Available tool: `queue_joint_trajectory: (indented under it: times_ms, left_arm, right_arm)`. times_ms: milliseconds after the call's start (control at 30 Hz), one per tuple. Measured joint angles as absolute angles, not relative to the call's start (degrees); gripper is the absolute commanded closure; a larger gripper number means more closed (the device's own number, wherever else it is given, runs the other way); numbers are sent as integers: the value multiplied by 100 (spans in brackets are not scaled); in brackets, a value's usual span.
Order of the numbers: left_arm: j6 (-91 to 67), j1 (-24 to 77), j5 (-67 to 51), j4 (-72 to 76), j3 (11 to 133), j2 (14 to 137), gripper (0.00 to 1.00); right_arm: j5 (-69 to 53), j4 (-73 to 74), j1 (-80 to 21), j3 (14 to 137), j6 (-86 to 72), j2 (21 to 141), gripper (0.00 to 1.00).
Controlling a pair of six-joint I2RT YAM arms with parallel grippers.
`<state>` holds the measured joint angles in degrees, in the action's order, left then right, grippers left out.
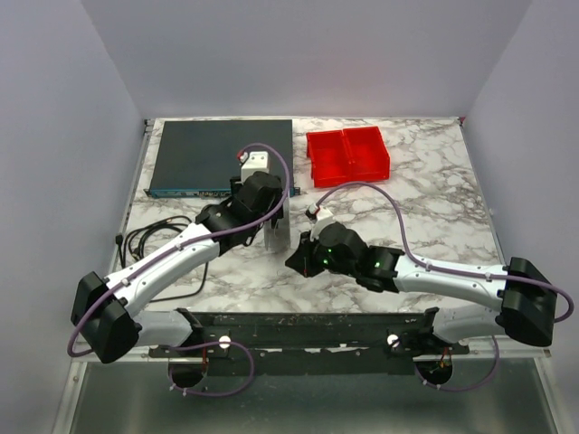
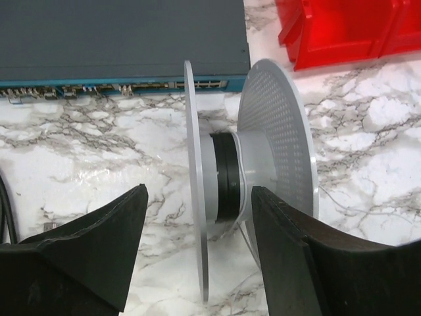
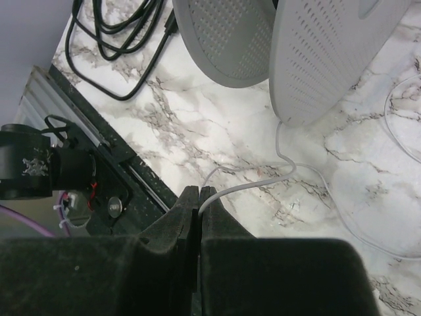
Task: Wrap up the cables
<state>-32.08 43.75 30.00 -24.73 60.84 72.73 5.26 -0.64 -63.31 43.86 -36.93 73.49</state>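
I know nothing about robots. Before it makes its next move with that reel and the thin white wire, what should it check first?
1. Right gripper holding the white cable: ok, shut on it.
2. Left gripper open: ok, its fingers stand apart with one spool flange in line between them. Whether they touch it: cannot tell.
3. Spool standing upright on its rims: ok.
4. Cable taut between gripper and spool: not ok, it lies in slack curves on the marble table.
5. Cable away from the black cords: ok, they lie off to the side.
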Motion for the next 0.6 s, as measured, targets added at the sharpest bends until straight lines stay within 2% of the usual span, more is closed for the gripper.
queue_joint_trajectory:
  times_ms: [433, 600]
  left_arm:
    - [-3741, 4904, 3002, -2571, 5085, 7098, 33]
    - [-3850, 4987, 3153, -2250, 4840, 7098, 36]
  right_arm:
    - [523, -60, -6344, 4602, -3640, 7397, 99]
    - [526, -30, -6344, 4639, -3636, 7397, 99]
